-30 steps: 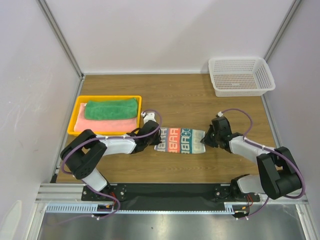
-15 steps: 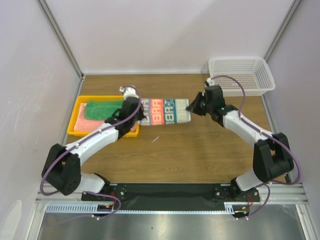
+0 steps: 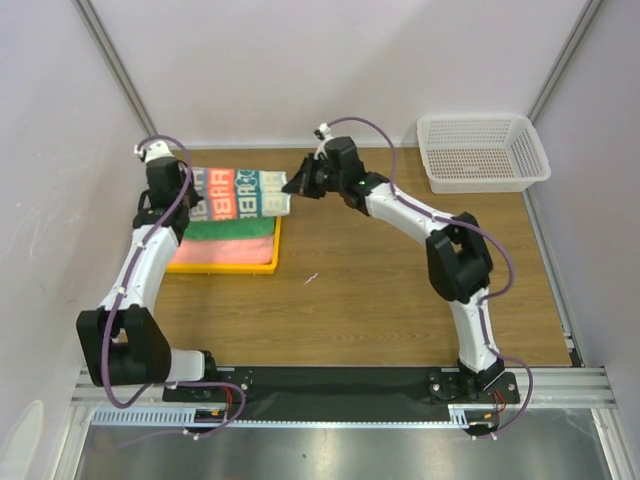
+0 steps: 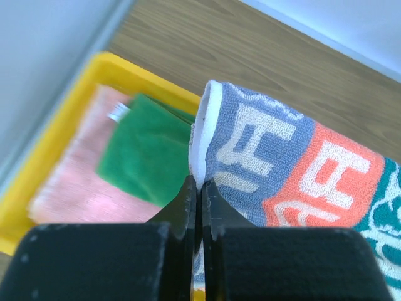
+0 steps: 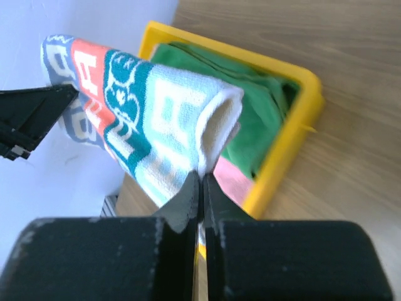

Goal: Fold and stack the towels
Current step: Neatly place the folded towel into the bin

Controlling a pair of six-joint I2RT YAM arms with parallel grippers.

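Observation:
The folded white-and-teal patterned towel [image 3: 238, 193] with white letters on a red-orange band hangs stretched between both grippers, above the far part of the yellow tray [image 3: 225, 266]. My left gripper [image 3: 186, 192] is shut on its left end [image 4: 207, 125]. At its right end [image 5: 216, 125], my right gripper [image 3: 293, 188] is shut on the fold. Beneath it, in the tray, the folded green towel [image 3: 232, 229] lies on the folded salmon-pink towel [image 3: 225, 250]. Both show under the held towel in the wrist views, green [image 4: 147, 153] and pink [image 4: 75, 194].
A white mesh basket [image 3: 481, 151] stands at the back right of the wooden table. A small light scrap [image 3: 311, 278] lies on the wood right of the tray. White walls close in on the left and at the back.
Both arms lifted the patterned towel from the table's near middle and carried it back and left until it hangs over the tray. Both grips stayed shut throughout.

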